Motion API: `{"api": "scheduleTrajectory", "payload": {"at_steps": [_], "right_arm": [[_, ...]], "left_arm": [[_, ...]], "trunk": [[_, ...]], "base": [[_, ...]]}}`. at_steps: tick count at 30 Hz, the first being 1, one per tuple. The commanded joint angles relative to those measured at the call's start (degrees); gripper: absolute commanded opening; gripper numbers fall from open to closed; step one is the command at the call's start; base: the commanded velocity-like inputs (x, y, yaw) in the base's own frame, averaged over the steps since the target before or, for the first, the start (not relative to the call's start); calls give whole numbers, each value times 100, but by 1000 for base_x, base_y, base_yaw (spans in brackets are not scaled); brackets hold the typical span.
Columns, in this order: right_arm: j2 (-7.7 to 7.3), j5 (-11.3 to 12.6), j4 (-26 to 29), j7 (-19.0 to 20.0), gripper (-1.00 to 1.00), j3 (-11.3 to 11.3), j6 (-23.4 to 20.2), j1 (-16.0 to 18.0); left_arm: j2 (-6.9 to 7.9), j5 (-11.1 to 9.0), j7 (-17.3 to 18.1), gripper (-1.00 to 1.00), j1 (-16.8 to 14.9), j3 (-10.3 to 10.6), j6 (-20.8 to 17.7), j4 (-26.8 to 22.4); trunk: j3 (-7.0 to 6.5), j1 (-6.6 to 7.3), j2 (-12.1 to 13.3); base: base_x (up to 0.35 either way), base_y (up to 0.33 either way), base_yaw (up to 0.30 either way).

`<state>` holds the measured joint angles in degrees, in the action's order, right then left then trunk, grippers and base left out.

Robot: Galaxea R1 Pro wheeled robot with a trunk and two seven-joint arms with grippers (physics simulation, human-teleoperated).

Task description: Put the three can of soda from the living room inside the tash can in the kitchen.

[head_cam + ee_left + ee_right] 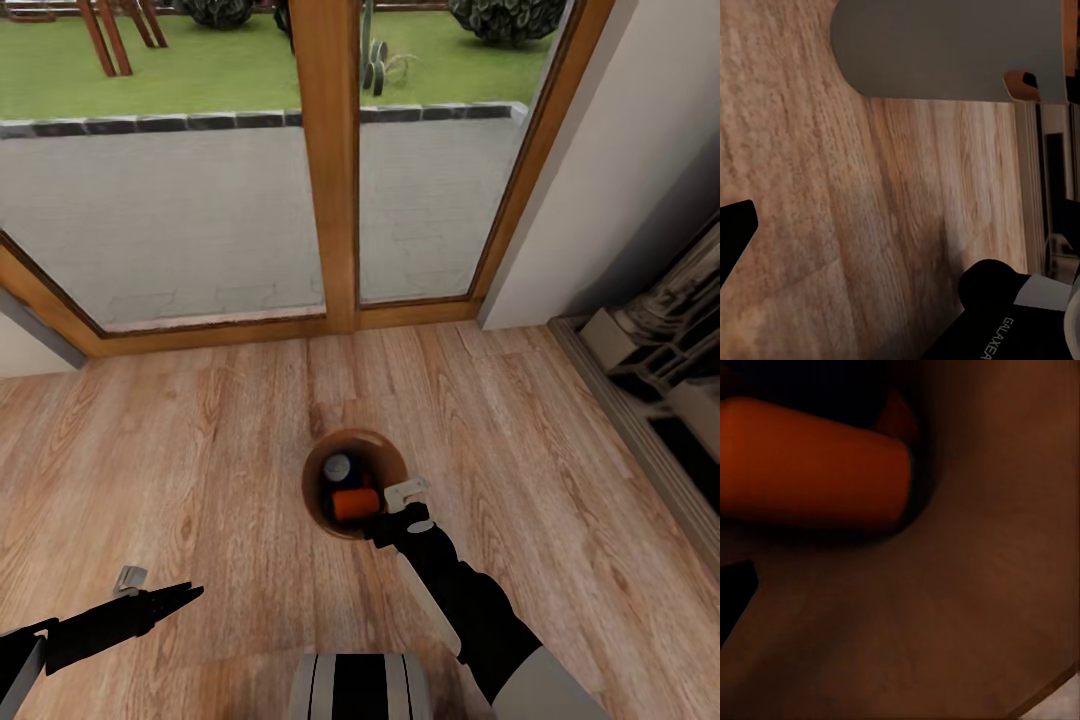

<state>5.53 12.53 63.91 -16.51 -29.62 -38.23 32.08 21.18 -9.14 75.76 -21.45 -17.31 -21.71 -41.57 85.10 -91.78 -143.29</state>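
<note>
Black arms point(455, 590) with pale grey panels, white "GALAXEA" lettering point(995, 339), striped grey-and-black trunk point(360, 686).

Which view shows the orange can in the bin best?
The head view: the orange can lies whole inside the bin, beside a silver-topped can. The right wrist view shows the orange can's side close up; the left wrist view shows floor.

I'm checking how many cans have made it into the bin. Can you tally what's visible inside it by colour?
Inside the trash can, from the head view:
Orange can: 1, lying on its side
Can with a silver top: 1, seen end-on, body colour hidden
Total visible: 3. The third can, red-orange, is only partly visible.
</note>
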Motion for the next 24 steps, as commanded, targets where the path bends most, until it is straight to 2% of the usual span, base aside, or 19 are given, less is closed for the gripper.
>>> {"api": "scheduleTrajectory", "payload": {"at_steps": [1,24], "right_arm": [[0,4,-1,-1,100,0,-1,0],[1,4,-1,-1,100,0,-1,0]], "left_arm": [[0,0,0,100,0,0,0,0],[0,0,0,100,0,0,0,0]], "trunk": [[0,0,0],[0,0,0]], "base": [[0,0,0],[0,0,0]]}}
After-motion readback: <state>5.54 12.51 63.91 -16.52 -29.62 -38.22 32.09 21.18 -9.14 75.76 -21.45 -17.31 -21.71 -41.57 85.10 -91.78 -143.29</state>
